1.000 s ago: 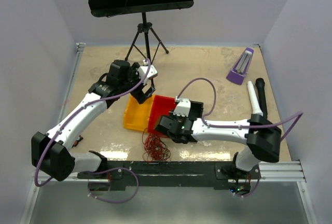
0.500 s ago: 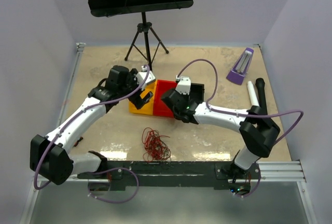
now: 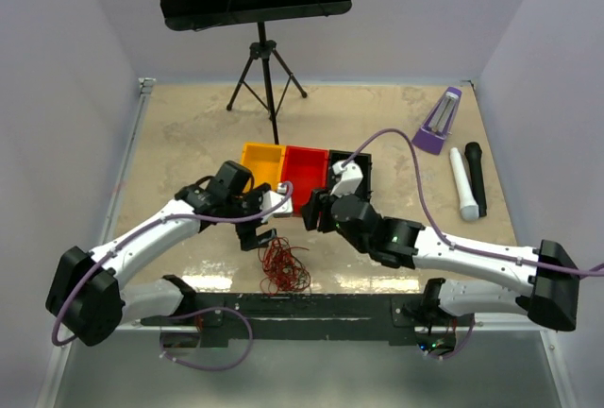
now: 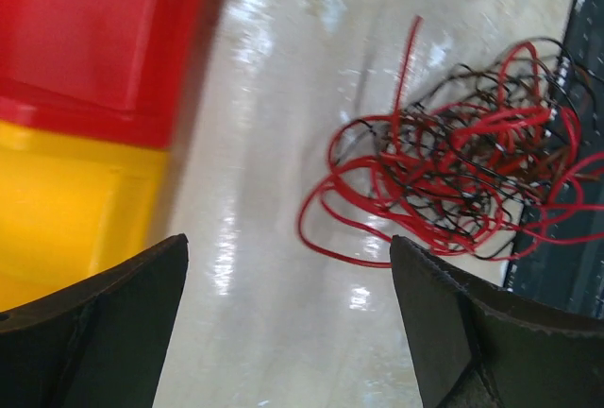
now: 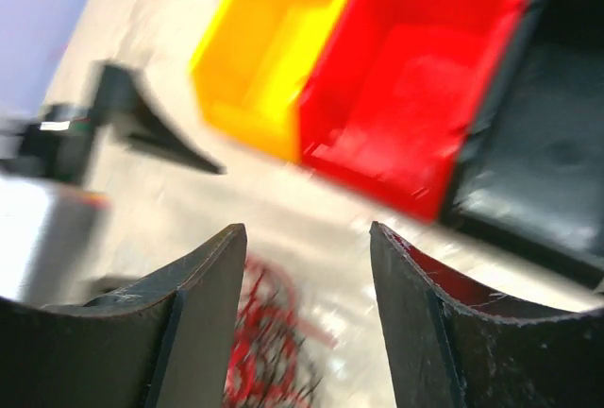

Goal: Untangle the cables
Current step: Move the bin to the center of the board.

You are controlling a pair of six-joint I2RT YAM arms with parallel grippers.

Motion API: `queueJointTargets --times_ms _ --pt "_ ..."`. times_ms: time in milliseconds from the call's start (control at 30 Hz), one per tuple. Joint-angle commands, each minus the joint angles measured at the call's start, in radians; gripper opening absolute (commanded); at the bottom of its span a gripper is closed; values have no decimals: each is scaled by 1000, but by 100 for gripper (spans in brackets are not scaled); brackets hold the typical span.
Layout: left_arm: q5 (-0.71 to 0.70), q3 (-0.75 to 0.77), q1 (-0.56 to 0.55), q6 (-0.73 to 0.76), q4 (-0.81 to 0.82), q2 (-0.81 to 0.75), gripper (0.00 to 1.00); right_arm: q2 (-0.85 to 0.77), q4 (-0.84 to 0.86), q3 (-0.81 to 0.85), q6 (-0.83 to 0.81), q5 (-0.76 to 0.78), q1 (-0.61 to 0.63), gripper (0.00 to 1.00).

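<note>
The cables (image 3: 285,268) are a loopy clump of thin red and black wires lying on the table by the front rail. They also show in the left wrist view (image 4: 462,177) and, blurred, in the right wrist view (image 5: 274,356). My left gripper (image 3: 263,236) is open and empty, just left of and behind the clump; in its own view (image 4: 288,318) bare table lies between the fingers. My right gripper (image 3: 316,212) is open and empty, behind the clump; in its own view (image 5: 307,318) the clump's far edge lies between the fingers.
A yellow bin (image 3: 261,160), a red bin (image 3: 304,164) and a black bin (image 3: 361,164) stand in a row at mid-table. A music stand tripod (image 3: 267,77) is at the back. A purple metronome (image 3: 437,120), a white microphone (image 3: 461,184) and a black microphone (image 3: 475,174) lie right.
The yellow and red bins have been pushed back into a row with the black bin. Both grippers have left them, the right one moving up and the left one toward the near side, close to the cable clump.
</note>
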Motion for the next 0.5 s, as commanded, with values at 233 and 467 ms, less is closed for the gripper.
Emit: queueJointTargets --times_ms 233,467 --pt "-66 -41 -26 77 161 67 86 -45 137 -133 67 -132 82 55" --pt "-6 -25 -28 97 164 163 80 -42 137 -149 90 -135 103 53"
